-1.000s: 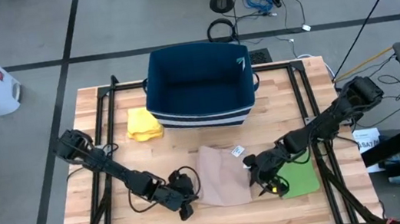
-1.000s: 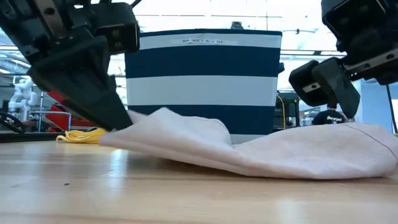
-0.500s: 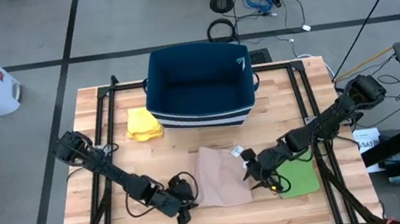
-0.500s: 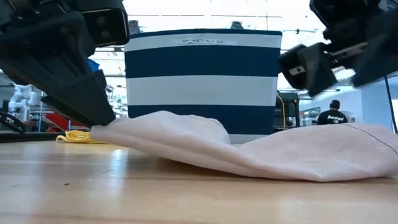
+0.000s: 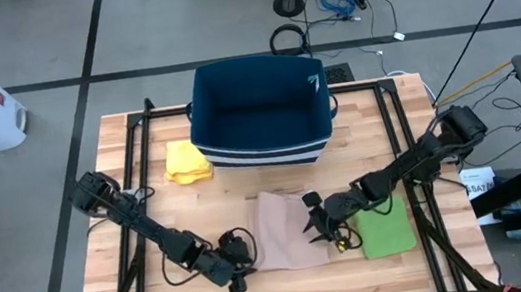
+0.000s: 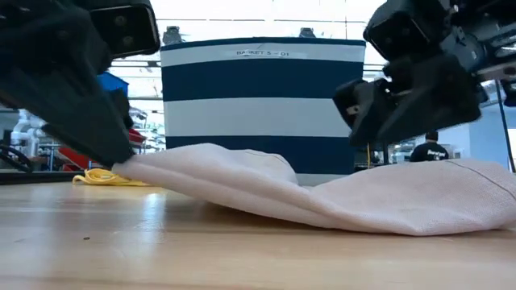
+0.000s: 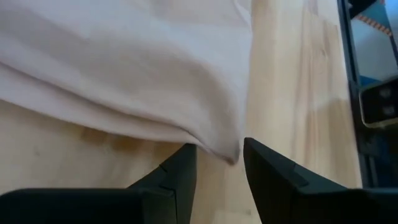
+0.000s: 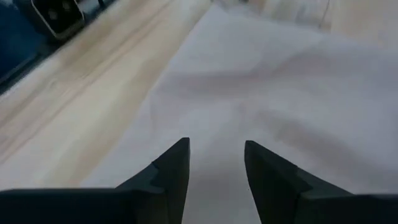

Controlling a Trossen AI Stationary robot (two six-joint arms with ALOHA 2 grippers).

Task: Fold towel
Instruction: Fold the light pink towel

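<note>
Beige towel point(image 5: 288, 240) spread on the near middle of the wooden counter point(image 5: 148, 211), in front of the striped blue basket point(image 5: 258, 112), partly doubled over and humped along one side in the low view; lying between the two arms, presumably so each can take a side.

Left end effector point(image 5: 237, 270) low at the towel's left edge, near the front corner; fingers parted narrowly with a fold of the hem sitting at the gap in the left wrist view, not clear whether pinched; either lining up for a corner grab or already holding the corner. Left arm stretched long and flat from its base at the counter's left side, forearm well above the wood.

Right end effector point(image 5: 320, 227) above the towel's right half, fingers apart with only cloth beneath and nothing between them; cannot tell whether touching; likely descending to pick up or pin that side. Right arm reaching in diagonally from the right edge, wrist tipped down.

Green cloth point(image 5: 386, 231) just right of the towel, under the right arm; yellow cloth point(image 5: 186, 162) left of the basket, well apart.
</note>
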